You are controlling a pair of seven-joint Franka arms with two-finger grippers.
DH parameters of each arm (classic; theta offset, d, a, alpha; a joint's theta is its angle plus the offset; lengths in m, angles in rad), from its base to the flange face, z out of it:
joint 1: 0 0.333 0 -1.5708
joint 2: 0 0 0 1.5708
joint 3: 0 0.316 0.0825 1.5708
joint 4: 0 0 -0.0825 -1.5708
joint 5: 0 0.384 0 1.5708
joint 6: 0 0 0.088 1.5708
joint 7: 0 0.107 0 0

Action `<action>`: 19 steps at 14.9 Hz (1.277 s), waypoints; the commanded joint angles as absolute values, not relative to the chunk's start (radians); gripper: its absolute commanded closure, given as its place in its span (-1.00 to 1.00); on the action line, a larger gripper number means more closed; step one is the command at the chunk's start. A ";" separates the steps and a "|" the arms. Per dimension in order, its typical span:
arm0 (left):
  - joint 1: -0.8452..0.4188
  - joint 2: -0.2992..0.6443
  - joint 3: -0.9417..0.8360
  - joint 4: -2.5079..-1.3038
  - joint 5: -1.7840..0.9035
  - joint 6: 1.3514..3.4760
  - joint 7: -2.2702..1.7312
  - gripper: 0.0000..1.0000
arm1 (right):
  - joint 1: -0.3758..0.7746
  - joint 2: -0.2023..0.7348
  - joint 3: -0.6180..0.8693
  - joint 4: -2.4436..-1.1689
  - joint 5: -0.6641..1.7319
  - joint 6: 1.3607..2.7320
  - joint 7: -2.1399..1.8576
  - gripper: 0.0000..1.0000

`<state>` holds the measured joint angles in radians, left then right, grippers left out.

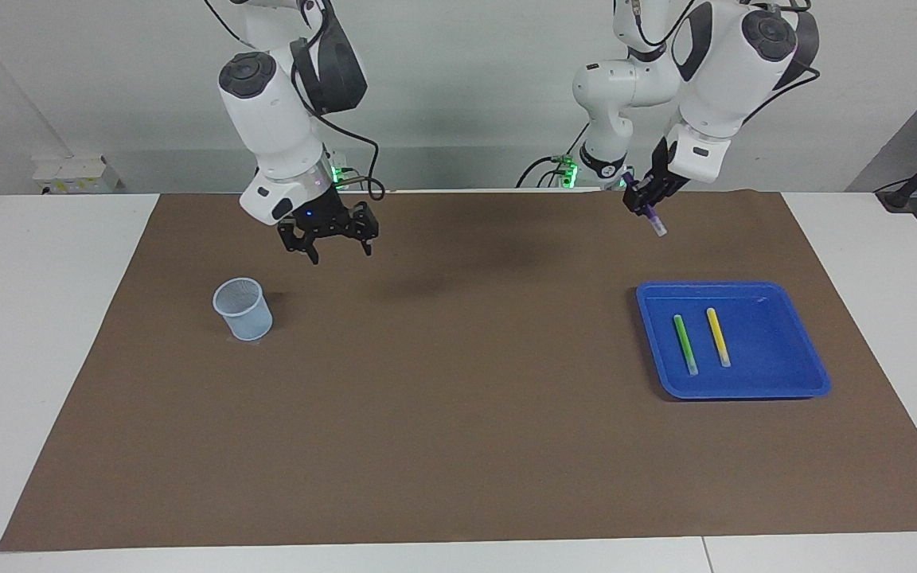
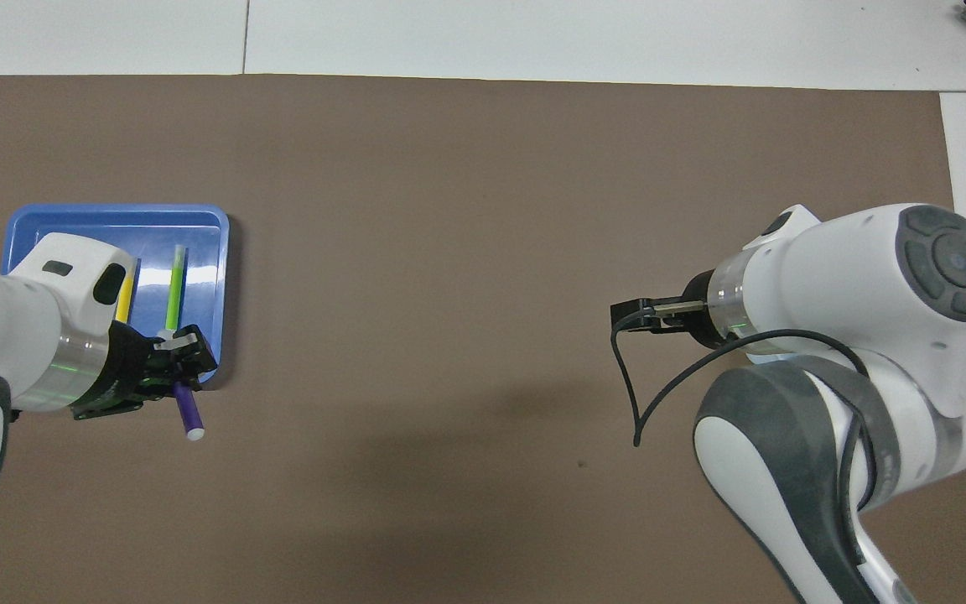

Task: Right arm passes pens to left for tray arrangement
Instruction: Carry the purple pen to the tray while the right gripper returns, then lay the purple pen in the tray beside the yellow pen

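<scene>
My left gripper is shut on the purple pen, which is held about level. It hangs in the air; in the overhead view the left gripper sits over the corner of the blue tray nearest the robots, with the purple pen sticking out over the mat. The green pen and yellow pen lie side by side in the tray. My right gripper hangs open and holds nothing, over the mat near the mesh cup.
A small pale blue mesh cup stands on the brown mat toward the right arm's end; the right arm hides it in the overhead view. White table borders the mat on all sides but the robots'.
</scene>
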<state>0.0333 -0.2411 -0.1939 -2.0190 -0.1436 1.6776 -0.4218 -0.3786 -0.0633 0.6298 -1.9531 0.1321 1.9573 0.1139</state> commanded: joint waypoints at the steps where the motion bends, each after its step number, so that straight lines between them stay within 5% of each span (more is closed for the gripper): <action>1: 0.104 -0.258 -0.198 -2.019 -0.121 1.663 -0.244 1.00 | -0.417 -0.051 0.641 -1.908 0.057 1.918 0.075 -1.00; 4: 0.202 -0.252 -0.196 -2.032 -0.121 1.695 -0.102 1.00 | -0.486 -0.028 0.640 -1.904 0.049 1.936 0.048 -1.00; 8: 0.279 -0.183 -0.198 -2.069 -0.078 1.821 0.030 1.00 | -0.149 0.024 0.281 -1.838 -0.032 1.896 0.012 -1.00; 19: 0.383 0.109 -0.196 -2.069 0.072 2.181 0.250 1.00 | -0.011 -0.002 0.161 -1.848 -0.025 1.821 0.021 -1.00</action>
